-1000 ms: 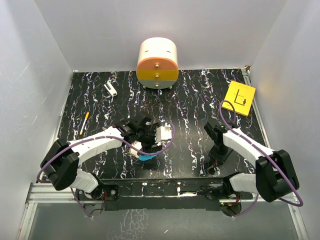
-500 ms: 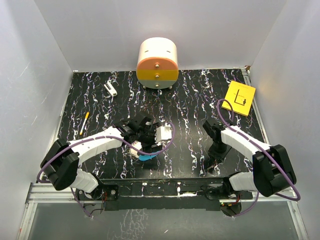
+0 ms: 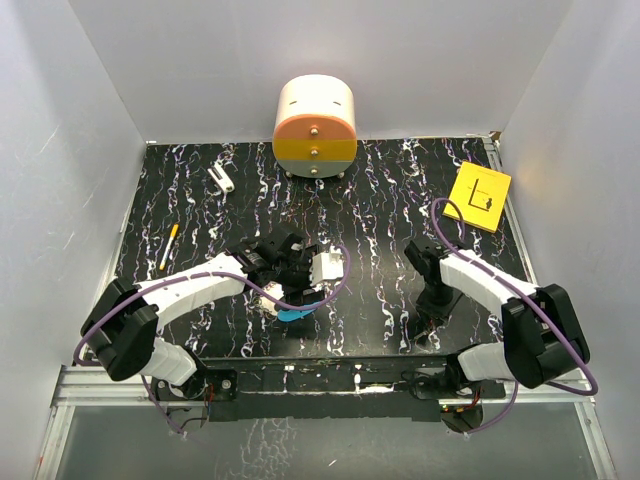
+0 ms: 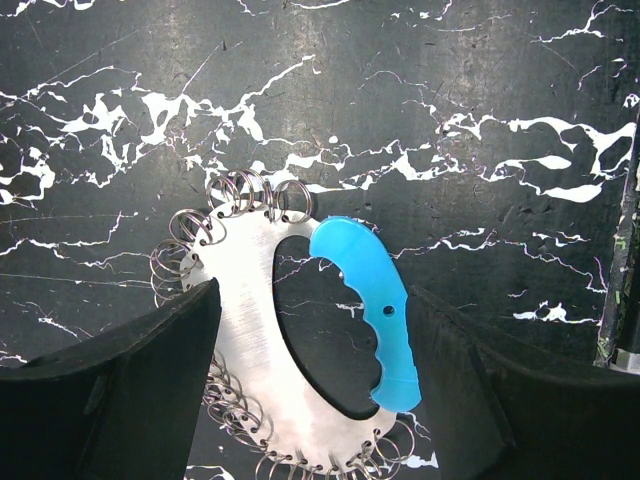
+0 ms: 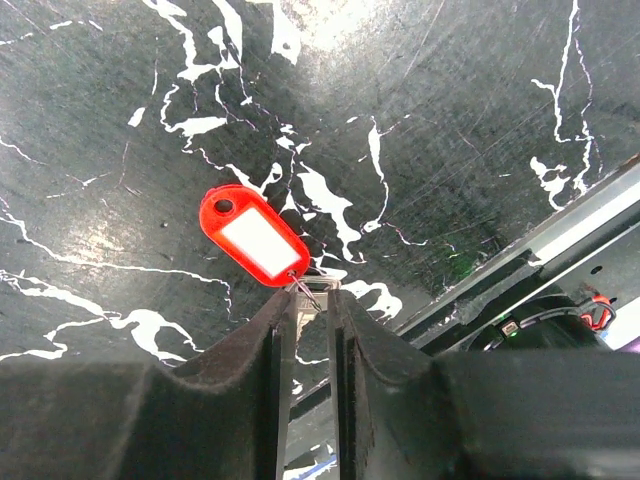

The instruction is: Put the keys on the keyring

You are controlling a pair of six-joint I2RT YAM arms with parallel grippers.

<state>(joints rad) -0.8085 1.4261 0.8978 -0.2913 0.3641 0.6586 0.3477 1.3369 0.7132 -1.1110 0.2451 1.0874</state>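
Observation:
The keyring (image 4: 245, 320) is an oval loop, part bright-blue band (image 4: 370, 300) and part metal plate edged with small wire rings. It lies on the black marbled table, and my left gripper (image 4: 312, 350) hovers wide open above it. From above, the blue band (image 3: 293, 313) peeks out under that gripper (image 3: 290, 297). The keys (image 5: 252, 243) are a red tag with a white label, joined by a thin ring to a silver key. My right gripper (image 5: 312, 298) pinches that silver key near the table's front edge, and the tag lies just ahead of the fingertips.
An orange-and-white drum-shaped box (image 3: 315, 125) stands at the back centre. A yellow card (image 3: 478, 195) lies back right, a white clip (image 3: 222, 178) back left and a pen (image 3: 169, 246) at the left. The table's metal front rail (image 5: 530, 270) runs right beside my right gripper.
My right gripper's jaws have narrowed on the key and its arm has shifted slightly left. The left arm and the keyring have not moved.

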